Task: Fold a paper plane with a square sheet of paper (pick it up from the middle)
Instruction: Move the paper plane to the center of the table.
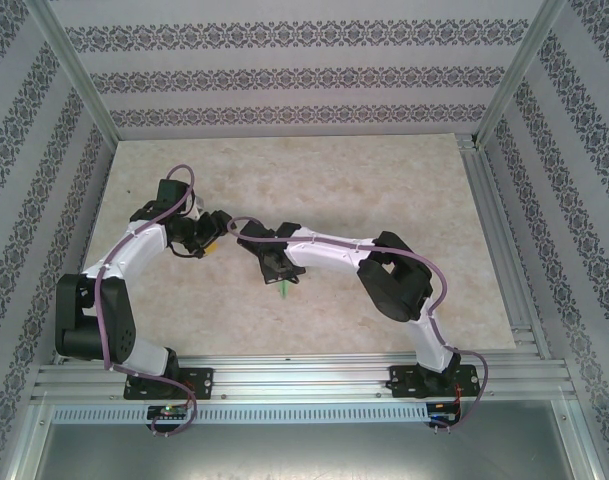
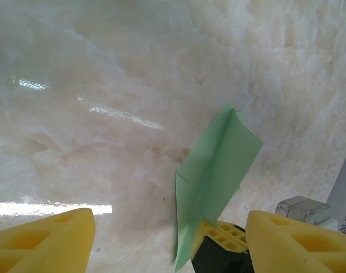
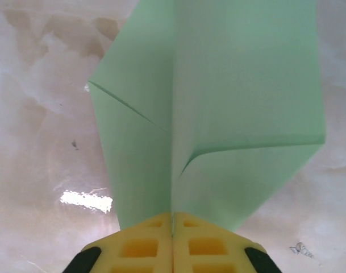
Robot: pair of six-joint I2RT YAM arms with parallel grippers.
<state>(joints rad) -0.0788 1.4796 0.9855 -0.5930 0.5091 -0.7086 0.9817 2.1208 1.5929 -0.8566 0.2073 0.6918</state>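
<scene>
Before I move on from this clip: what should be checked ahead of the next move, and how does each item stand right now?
1. Right gripper shut on the folded green paper: ok.
2. Grip sits on the centre crease: ok.
3. Left gripper open: ok.
4. Left fingers clear of the paper: ok.
5. Paper off the marble table: cannot tell.

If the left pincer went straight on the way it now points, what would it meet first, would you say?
The left pincer would most likely meet the folded green paper first, seen between its open jaws and clamped by the right pincer; depth is hard to judge.
</scene>
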